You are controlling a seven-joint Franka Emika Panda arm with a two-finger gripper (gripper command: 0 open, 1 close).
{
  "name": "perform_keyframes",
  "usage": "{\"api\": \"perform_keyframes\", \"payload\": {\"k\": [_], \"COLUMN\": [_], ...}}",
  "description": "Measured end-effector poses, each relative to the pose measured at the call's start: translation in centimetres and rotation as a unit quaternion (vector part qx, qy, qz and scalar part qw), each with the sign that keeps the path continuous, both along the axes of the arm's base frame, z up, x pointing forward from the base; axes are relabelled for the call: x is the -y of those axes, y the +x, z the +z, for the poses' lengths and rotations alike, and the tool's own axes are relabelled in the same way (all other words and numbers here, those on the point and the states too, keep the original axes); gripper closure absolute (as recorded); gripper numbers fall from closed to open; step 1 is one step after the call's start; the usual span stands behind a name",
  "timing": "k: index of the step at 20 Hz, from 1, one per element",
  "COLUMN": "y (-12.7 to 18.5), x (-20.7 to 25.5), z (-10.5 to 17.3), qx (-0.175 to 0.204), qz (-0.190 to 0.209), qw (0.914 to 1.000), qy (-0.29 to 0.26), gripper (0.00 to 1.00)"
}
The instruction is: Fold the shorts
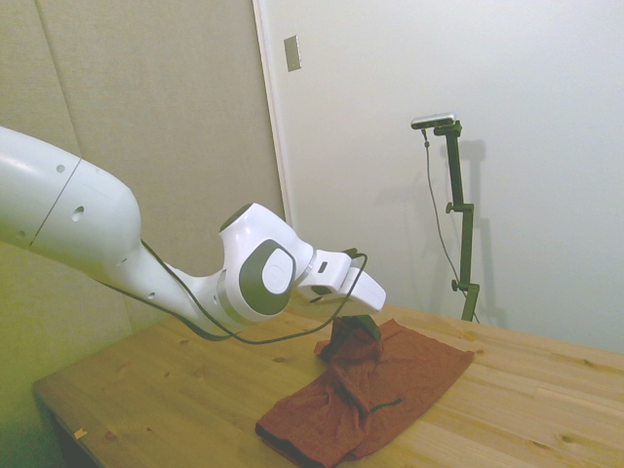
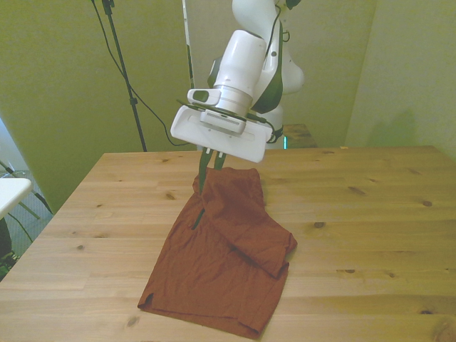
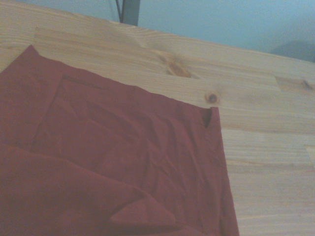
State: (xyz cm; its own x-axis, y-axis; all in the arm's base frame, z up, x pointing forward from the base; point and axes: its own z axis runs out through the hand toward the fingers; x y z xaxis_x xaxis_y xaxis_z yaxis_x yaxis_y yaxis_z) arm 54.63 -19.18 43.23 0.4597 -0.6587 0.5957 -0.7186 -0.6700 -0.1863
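The rust-red shorts [image 1: 400, 375] [image 2: 206, 267] lie on the wooden table [image 1: 166, 390] [image 2: 363, 206], partly doubled over. One end is lifted off the wood and draped across the rest. My gripper [image 1: 358, 329] [image 2: 207, 173] hangs low over the far end of the garment, shut on the raised edge of the shorts. The wrist view shows flat red fabric of the shorts [image 3: 123, 162] with a small notch in the hem, next to bare wood [image 3: 261, 152].
The table runs on below the shorts, past the bottom of the front view. Bare wood [image 2: 370, 271] stretches to the front view's right and left of the garment. A white surface [image 2: 11, 192] pokes in at the front view's left, off the table.
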Motion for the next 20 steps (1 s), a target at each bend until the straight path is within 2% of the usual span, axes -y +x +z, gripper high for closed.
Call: {"api": "perform_keyframes", "payload": {"k": [3, 7, 11, 15, 16, 18, 20], "y": [-0.6, -0.9, -1.0, -0.9, -1.0, -1.1, -1.3], "x": [2.0, 4.1, 9.3, 11.0, 11.3, 12.0, 12.6], "z": [-0.2, -0.1, 0.6, 0.2, 0.1, -0.1, 0.3], "qx": [0.0, -0.016, -0.011, -0.02, -0.024, -0.031, -0.032], "qz": [-0.011, -0.033, -0.047, -0.065, -0.068, -0.074, -0.075], "qw": [0.999, 0.9912, 0.9875, 0.9793, 0.9762, 0.9695, 0.9665], "qy": [0.044, 0.128, 0.15, 0.191, 0.205, 0.231, 0.244], "gripper": [1.0, 1.0, 1.0, 1.0, 0.0, 0.0, 0.0]}}
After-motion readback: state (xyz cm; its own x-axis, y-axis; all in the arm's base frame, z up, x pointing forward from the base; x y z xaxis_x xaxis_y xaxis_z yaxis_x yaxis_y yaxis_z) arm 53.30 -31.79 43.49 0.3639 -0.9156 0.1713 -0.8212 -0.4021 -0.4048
